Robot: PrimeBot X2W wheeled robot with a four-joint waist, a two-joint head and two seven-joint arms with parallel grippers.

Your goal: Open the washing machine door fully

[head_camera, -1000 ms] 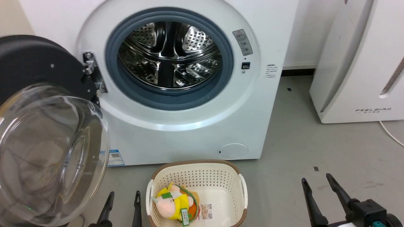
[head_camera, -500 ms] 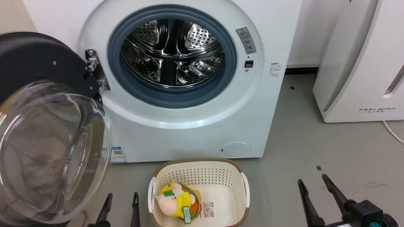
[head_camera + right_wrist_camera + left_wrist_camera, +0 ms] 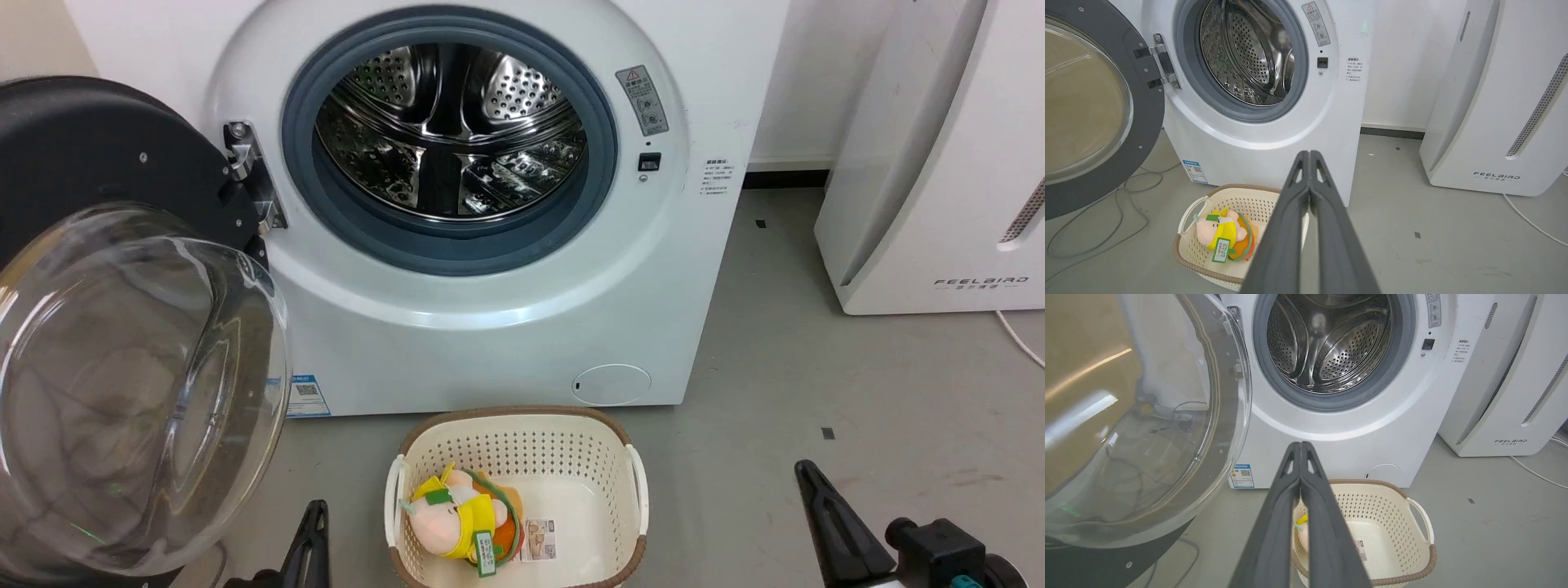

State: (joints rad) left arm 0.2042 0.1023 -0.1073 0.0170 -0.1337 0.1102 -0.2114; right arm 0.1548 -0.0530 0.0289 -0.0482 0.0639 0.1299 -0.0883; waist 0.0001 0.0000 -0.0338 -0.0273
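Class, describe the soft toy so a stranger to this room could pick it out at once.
In front of the big white washing machine stands a cream basket. Inside lies the soft toy: pink, dressed in yellow, unlike the flat card beside it.

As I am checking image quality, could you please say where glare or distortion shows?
Head view: sharp, thin highlights on the washing machine door. Left wrist view: broad glare streaks across its glass, wide-angle lean in verticals. Right wrist view: the drum mirrors bright spots.
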